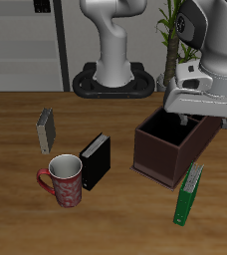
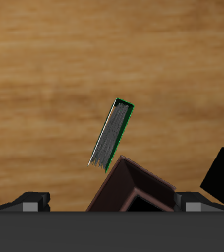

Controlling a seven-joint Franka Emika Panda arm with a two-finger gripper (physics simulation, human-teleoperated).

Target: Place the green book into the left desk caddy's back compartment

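From the front and above, the green book (image 1: 189,194) stands on edge on the wooden table (image 1: 16,214), leaning a little, its green spine toward the camera. At about eleven o'clock from it, just beside it, sits the left desk caddy (image 1: 168,149), dark maroon and open-topped. The gripper (image 1: 188,120) hangs over the caddy's far part; its fingers are mostly hidden by the arm's white housing, so I cannot tell how wide it stands or whether it holds anything. A black book (image 1: 95,160), red patterned mug (image 1: 64,180) and small grey book (image 1: 46,129) stand apart.

From the wrist, the green book (image 2: 110,135) shows tilted on bare wood, just beyond a caddy corner (image 2: 132,187)
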